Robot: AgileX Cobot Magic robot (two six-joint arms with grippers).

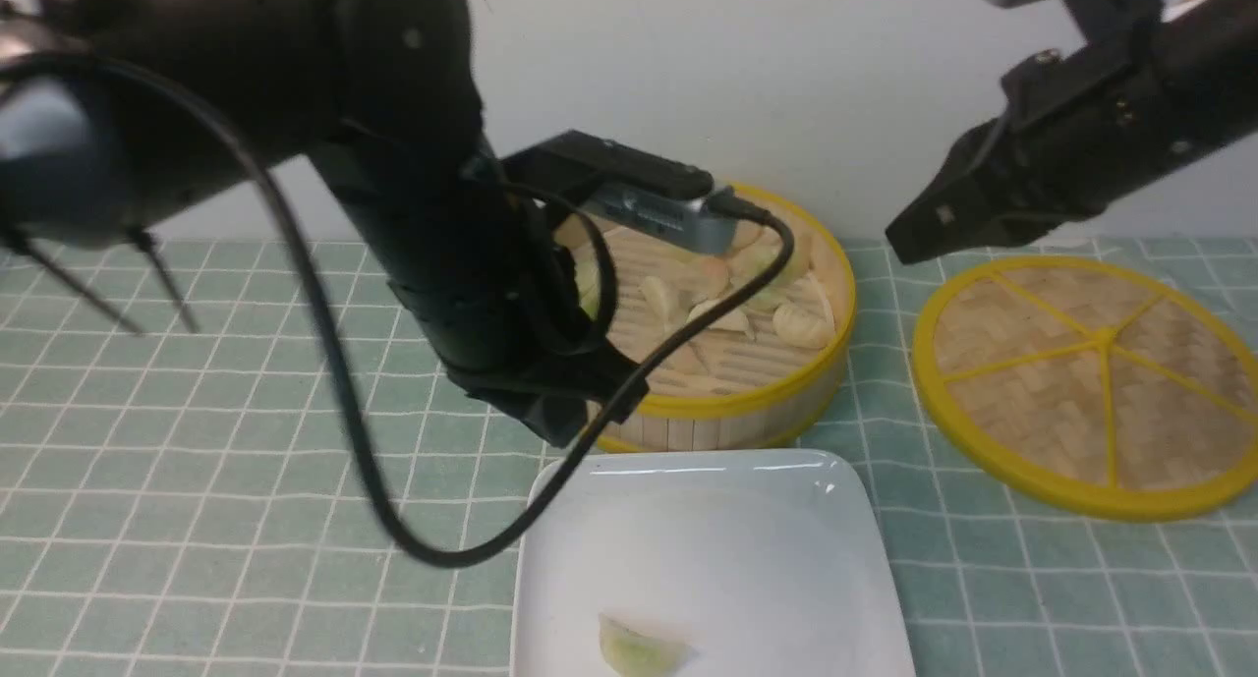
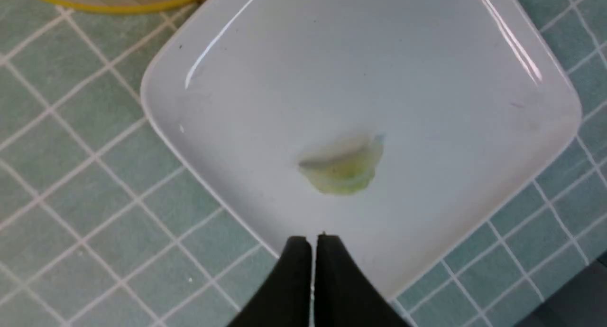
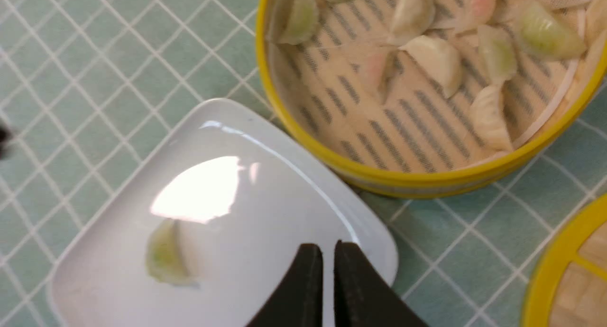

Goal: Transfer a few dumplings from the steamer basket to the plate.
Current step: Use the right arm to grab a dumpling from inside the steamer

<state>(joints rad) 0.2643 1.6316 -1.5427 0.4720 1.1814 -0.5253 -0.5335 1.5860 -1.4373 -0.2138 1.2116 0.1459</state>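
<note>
plate white | dumpling pale green | tablecloth green, white grid

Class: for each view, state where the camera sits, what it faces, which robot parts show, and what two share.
Front, between arms: faces forward at round bamboo steamer basket; both black arms show.
On left wrist: faces down at white squarish plate; shut jaws show.
On right wrist: faces down at plate and basket; jaws show.
Wrist views share: pale green dumpling on plate.

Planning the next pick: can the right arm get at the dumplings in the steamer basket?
Probably yes: the steamer basket is uncovered and the right claw hangs right of it, nothing between it and the dumplings; the left arm only blocks the front view of its left side.
</note>
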